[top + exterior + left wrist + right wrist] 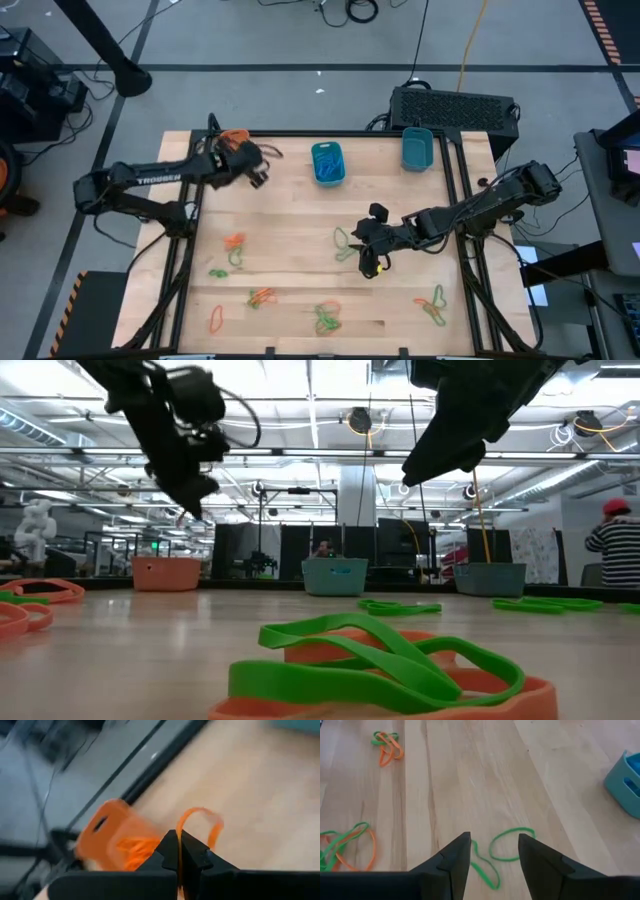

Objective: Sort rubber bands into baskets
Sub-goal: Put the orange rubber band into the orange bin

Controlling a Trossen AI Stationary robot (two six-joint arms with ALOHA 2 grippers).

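The left gripper (262, 168) is at the upper left of the high view, beside the orange basket (232, 137) at the table's far edge. Its fingers (170, 851) are pressed together on an orange rubber band (200, 817), a thin flat strip that arches up from between them as an open loop. In the left wrist view the orange basket (112, 837) appears just behind the fingers, with more orange loops inside it.

The right gripper (494, 851) is right of centre in the high view, above the table (290, 230). Its two fingers stand apart with nothing between them. Directly under the gap lies a green rubber band (505, 847): a narrow loop lying flat on the wood, one rounded end open and the other end trailing off in a bent tail.

Baskets: two teal-blue bins stand along the upper edge of the high view. The middle basket (327, 163) is at upper centre and holds blue bands; the right basket (417, 149) is at upper right. All three are small, rectangular and round-cornered.

Loose bands lie across the lower half of the high view in small tangles of green and orange: one cluster (234, 248) at lower left, one cluster (326, 317) at lower centre, and one (433, 303) at lower right. In the low view, a green-and-orange tangle (370, 665) fills the lower centre foreground, showing the bands as flat, ribbon-like loops.
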